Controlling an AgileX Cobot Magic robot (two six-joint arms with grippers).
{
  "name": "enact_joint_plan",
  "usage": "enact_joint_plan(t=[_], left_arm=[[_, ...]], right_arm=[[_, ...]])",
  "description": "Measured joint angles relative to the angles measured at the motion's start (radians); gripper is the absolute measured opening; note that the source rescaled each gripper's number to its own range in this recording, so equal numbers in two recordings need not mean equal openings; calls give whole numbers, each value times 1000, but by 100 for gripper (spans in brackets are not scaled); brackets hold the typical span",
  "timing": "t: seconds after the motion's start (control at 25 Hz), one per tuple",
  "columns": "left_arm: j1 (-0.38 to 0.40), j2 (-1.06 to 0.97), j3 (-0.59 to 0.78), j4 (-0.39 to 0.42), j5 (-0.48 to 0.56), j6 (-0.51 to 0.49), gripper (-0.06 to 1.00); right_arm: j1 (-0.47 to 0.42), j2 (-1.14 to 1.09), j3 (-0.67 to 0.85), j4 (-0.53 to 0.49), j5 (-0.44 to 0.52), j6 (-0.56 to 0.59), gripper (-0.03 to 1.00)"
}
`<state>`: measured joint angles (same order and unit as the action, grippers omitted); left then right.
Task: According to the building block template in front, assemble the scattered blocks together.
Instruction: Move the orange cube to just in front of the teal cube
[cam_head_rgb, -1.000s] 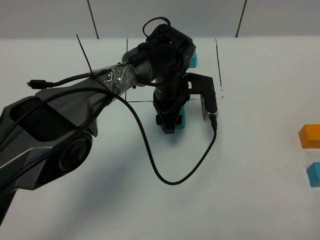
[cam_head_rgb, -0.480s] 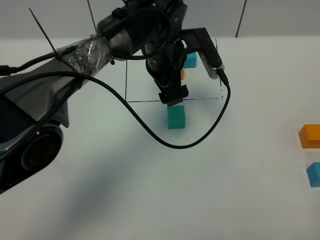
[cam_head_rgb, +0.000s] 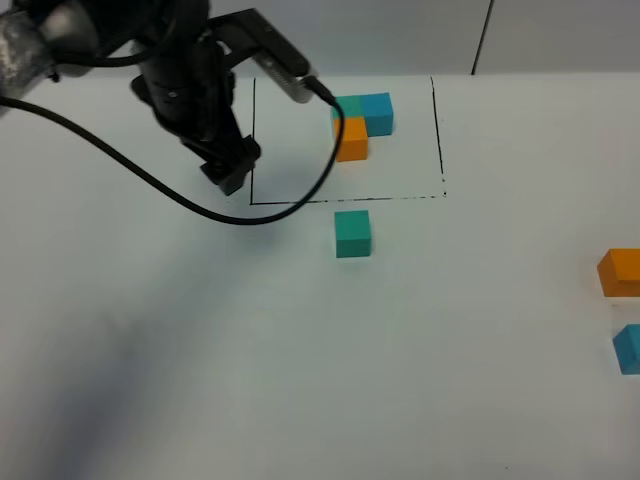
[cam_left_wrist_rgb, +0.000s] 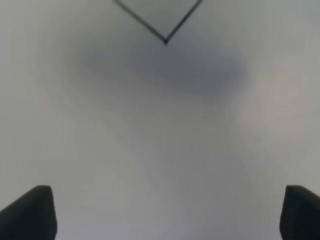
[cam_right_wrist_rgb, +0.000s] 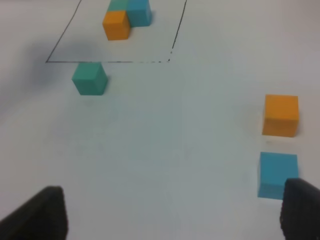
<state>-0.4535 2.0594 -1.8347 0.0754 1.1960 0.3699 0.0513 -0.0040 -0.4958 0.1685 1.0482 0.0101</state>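
Scattered blocks (cam_head_rgb: 352, 234) not joined up. Exterior high: teal block (cam_head_rgb: 352, 232) sits alone on the white surface (cam_head_rgb: 300, 380), just outside the near line of the black outline (cam_head_rgb: 340, 200). Orange block (cam_head_rgb: 620, 272) and blue block (cam_head_rgb: 628, 348) are well apart from it at the right edge of view, a small gap between them, both cut by the frame. Template (cam_head_rgb: 358, 122) is inside the outline's far part: teal and blue side by side, orange in front of the teal. Left pincer (cam_head_rgb: 228, 175) hangs just outside the outline's left line, carrying nothing, with a black cable (cam_head_rgb: 240, 222) looping under it. Right arm not in this view. Left wrist: fingertips (cam_left_wrist_rgb: 30, 215) sit at the far edges of the picture, released wide, only bare surface between and one outline corner ahead. Right wrist: right pincer (cam_right_wrist_rgb: 172, 215) released, nothing between its fingers. One fingertip (cam_right_wrist_rgb: 302, 210) overlaps the blue block's corner, not touching it. Orange block lies just beyond the blue; teal block and template lie farther off on the other side.
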Motion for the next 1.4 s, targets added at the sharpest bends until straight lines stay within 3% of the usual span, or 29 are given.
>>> enact_joint_plan(t=[0.2, 0.36, 0.56, 0.92, 1.04, 1.2, 1.4], left_arm=[[112, -213, 269, -95, -1, -28, 100], [165, -429, 490, -119, -15, -86, 100], [184, -755, 736, -97, -64, -231, 99], [184, -1367, 1059, -63, -74, -446, 96], [184, -1529, 1164, -75, -84, -455, 96], [184, -1709, 1297, -111, -118, -391, 96], [184, -1900, 1324, -150, -137, -326, 95]], right_arm=[[0, 0, 0, 0, 0, 0, 73], [0, 0, 0, 0, 0, 0, 73], [0, 0, 0, 0, 0, 0, 73], [0, 0, 0, 0, 0, 0, 73], [0, 0, 0, 0, 0, 0, 73], [0, 0, 0, 0, 0, 0, 73], [0, 0, 0, 0, 0, 0, 73]])
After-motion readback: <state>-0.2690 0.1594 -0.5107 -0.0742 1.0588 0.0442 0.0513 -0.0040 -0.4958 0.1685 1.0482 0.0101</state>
